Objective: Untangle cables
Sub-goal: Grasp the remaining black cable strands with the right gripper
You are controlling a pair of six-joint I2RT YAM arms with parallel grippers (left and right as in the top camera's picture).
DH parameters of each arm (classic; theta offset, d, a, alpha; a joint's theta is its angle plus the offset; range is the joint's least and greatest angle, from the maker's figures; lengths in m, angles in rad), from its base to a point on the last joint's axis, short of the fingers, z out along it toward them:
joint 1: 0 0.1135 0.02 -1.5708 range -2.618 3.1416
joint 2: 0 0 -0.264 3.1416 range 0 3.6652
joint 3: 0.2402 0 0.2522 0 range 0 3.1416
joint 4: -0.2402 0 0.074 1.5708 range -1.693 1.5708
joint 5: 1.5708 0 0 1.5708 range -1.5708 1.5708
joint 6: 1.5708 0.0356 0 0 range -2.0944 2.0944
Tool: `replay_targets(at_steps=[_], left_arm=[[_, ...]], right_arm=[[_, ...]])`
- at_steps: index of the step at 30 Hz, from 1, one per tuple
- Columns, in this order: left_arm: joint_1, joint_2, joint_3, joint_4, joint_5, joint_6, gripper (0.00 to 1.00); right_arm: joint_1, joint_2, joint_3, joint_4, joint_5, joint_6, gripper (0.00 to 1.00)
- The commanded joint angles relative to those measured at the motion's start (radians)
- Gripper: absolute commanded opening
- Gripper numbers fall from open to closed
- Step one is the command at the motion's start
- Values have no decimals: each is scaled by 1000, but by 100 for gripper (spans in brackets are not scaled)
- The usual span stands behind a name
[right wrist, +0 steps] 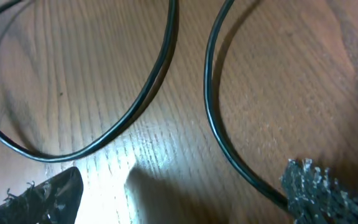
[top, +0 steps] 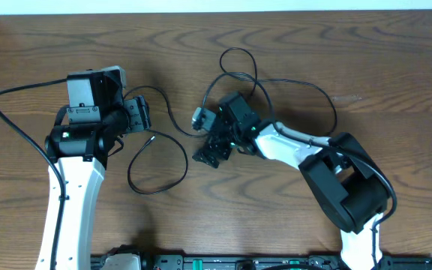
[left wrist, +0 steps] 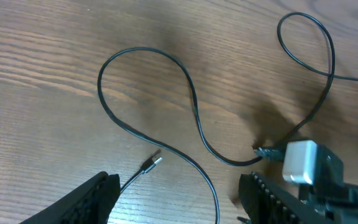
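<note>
Thin black cables (top: 158, 160) lie loose on the wooden table. One strand curls into a loop in front of my left gripper (top: 144, 114), and its small metal plug end (left wrist: 153, 163) rests just ahead of the jaws. That gripper (left wrist: 179, 210) is open; the strand runs on the table between its fingers (left wrist: 89, 200), untouched. A white camera block (left wrist: 300, 162) sits on the right arm's wrist. More loops (top: 240, 64) spread behind my right gripper (top: 210, 152). That gripper (right wrist: 185, 202) is open low over the wood, and a cable strand (right wrist: 219, 140) passes right beside its right finger (right wrist: 328, 193).
The thick black arm cable (top: 10, 120) arcs out to the left of the left arm. A pale strip (top: 216, 4) runs beyond the table's far edge. The arm bases stand at the near edge (top: 223, 262).
</note>
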Motion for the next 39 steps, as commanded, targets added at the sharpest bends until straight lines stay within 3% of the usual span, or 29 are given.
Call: replay_targets(at_steps=[1, 6, 11, 16, 27, 35, 39], left_arm=[[0, -1, 1, -1, 12, -13, 67], [0, -1, 1, -1, 12, -13, 68], [0, -1, 1, -1, 13, -13, 67], [0, -1, 1, -1, 13, -13, 67], [0, -1, 1, -1, 13, -13, 67], [0, -1, 1, -13, 12, -13, 67], [0, -1, 1, -12, 12, -13, 67]], right_arm=[[3, 31, 44, -41, -18, 17, 99], [8, 52, 46, -66, -17, -39, 99], [26, 92, 46, 24, -16, -110, 98], [57, 111, 49, 130, -11, -105, 98], [148, 183, 53, 125, 5, -81, 98], [175, 229, 53, 101, 167, 50, 70], [160, 229, 53, 73, 194, 114, 43]])
